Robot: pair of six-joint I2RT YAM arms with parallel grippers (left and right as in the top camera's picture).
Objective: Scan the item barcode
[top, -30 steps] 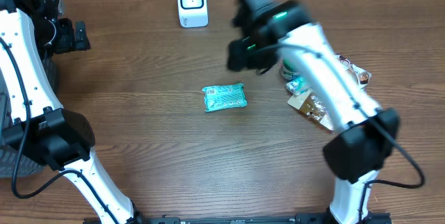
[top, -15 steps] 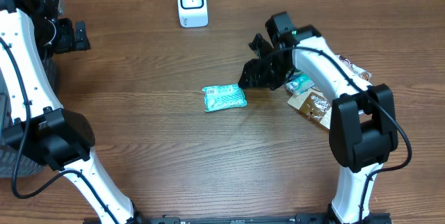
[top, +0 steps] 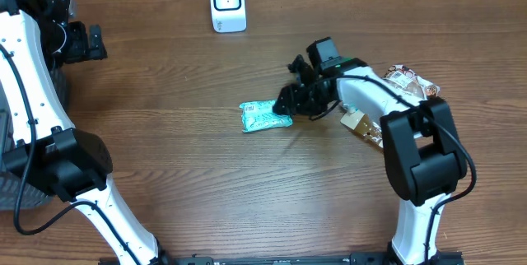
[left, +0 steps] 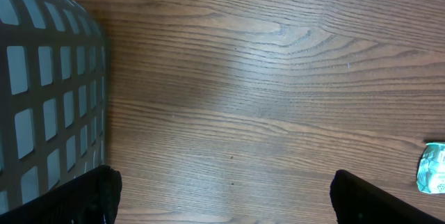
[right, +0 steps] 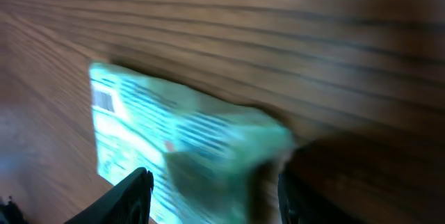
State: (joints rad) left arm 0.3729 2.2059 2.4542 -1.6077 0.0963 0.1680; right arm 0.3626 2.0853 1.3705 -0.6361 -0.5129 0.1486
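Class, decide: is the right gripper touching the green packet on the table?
Cannot tell. The right wrist view shows the green packet between the right gripper's fingers, but blur hides any contact.

Teal-green packet [top: 265, 116] with white print, white scanner [top: 227, 3], brown wood-grain table [top: 181, 174], grey lattice basket [left: 42, 99]

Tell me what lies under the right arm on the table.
A brown-and-white wrapper and a tan packet stick out from under the right arm; it covers whatever lies between them.
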